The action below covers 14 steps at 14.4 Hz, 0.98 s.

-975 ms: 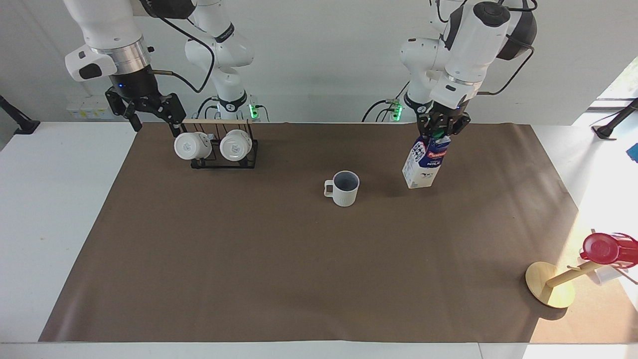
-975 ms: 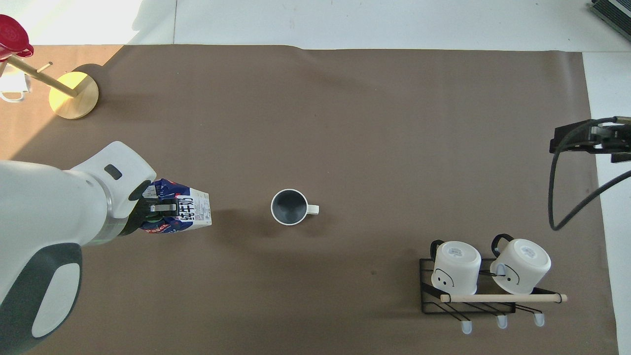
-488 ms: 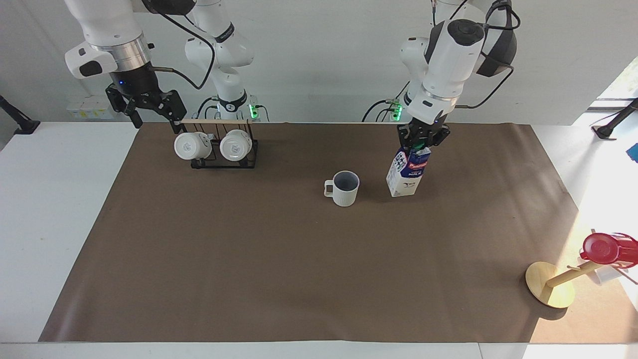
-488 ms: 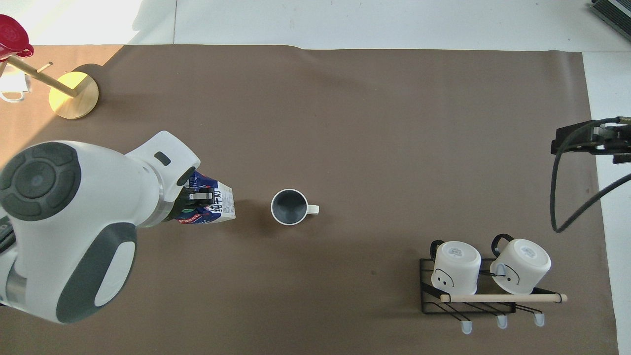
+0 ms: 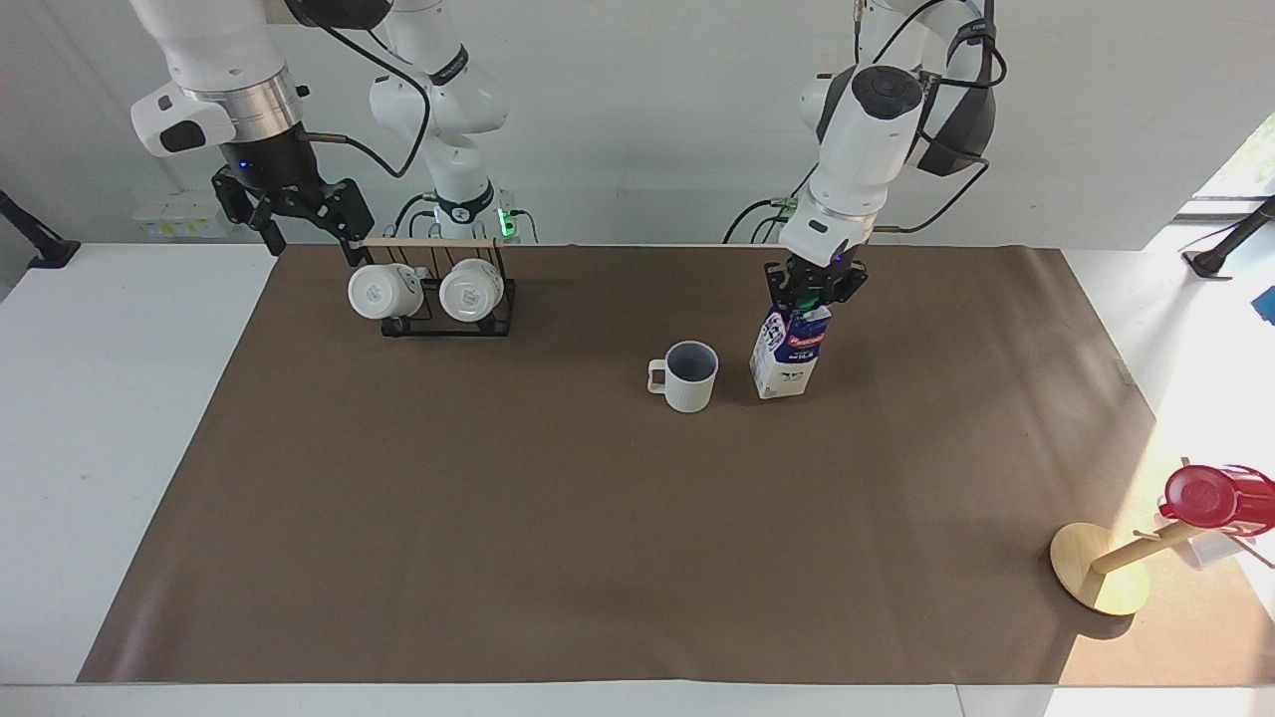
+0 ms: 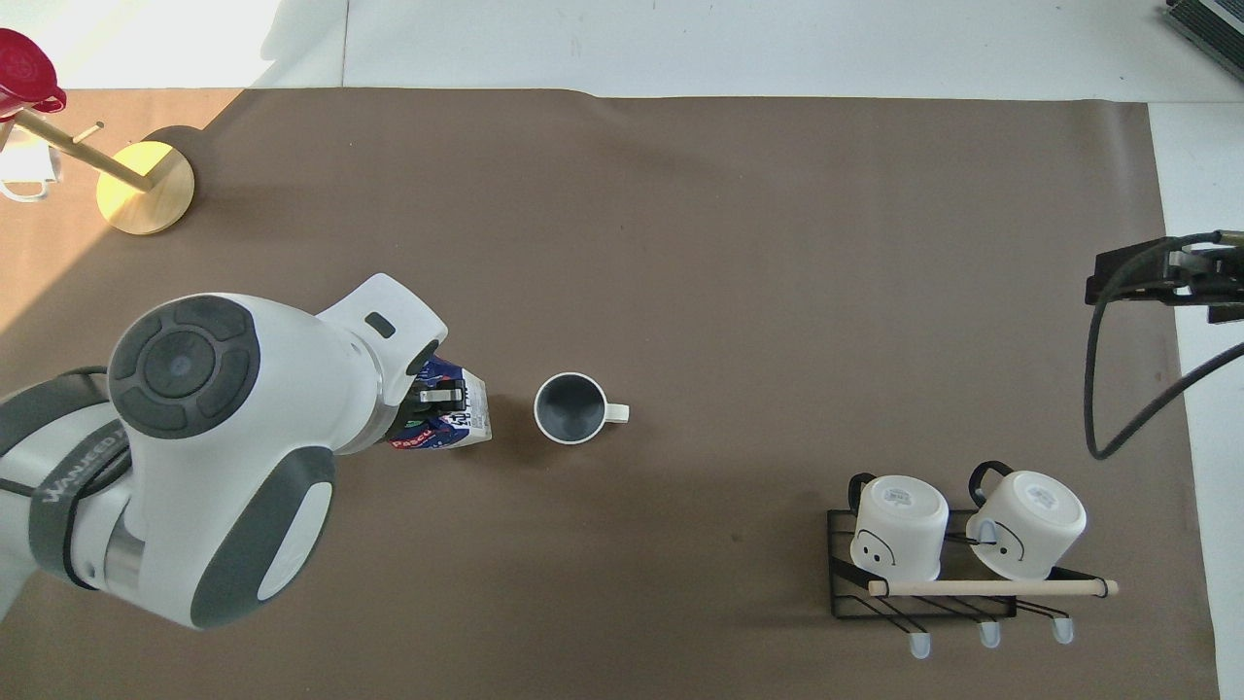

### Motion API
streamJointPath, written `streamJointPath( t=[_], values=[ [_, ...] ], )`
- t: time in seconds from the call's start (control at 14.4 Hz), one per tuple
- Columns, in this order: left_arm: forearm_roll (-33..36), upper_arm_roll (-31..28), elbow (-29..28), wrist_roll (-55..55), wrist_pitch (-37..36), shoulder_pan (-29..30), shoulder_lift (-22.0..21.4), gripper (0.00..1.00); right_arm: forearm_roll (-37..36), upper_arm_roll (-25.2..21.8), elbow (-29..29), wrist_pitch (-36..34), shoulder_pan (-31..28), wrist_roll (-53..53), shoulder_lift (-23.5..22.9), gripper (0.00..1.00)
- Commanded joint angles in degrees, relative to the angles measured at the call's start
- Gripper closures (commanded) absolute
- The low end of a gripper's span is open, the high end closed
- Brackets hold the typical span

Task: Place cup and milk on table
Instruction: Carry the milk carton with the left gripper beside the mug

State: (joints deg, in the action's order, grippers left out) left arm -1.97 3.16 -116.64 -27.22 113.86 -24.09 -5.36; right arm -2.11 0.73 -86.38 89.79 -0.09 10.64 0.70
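- plain white wall (image 5: 637,119) at the robots' end of the room
- bright daylight patch (image 5: 1210,398) washing the left arm's end, sunlit strip also seen from overhead (image 6: 146,39)
- window edge (image 5: 1240,164) at the wall's corner there
- black clamp mount (image 5: 35,244) at the right arm's end
- white socket strip (image 5: 179,219) low on the wall
- cables (image 5: 767,214) along the wall base

From overhead, the left arm's wrist covers most of the milk carton (image 6: 457,420), leaving only one end showing, but leaves the left gripper's (image 5: 812,296) grip on its top in view. The right gripper (image 5: 299,217) is cut off at the overhead picture's edge. The red cup (image 5: 1207,496) on its stand is partly cropped in both views
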Motion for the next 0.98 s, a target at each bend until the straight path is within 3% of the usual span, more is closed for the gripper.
streamJointPath(
  t=[0.0,0.7,0.91],
  values=[
    [1.1,-0.9,-3.3,-2.7,3.9,-2.4,-0.9,0.59,0.1,0.3,0.7,-1.2,-0.5,-1.1,0.0,0.0],
    [1.1,-0.9,-6.8,-2.7,6.8,-2.3,-1.6,0.54,0.1,0.2,0.7,-1.2,-0.5,-1.1,0.0,0.0],
    [1.1,-0.8,-6.8,-2.7,6.7,-2.4,-1.6,0.41,0.1,0.2,0.7,-1.2,-0.5,-1.1,0.0,0.0]
  ],
)
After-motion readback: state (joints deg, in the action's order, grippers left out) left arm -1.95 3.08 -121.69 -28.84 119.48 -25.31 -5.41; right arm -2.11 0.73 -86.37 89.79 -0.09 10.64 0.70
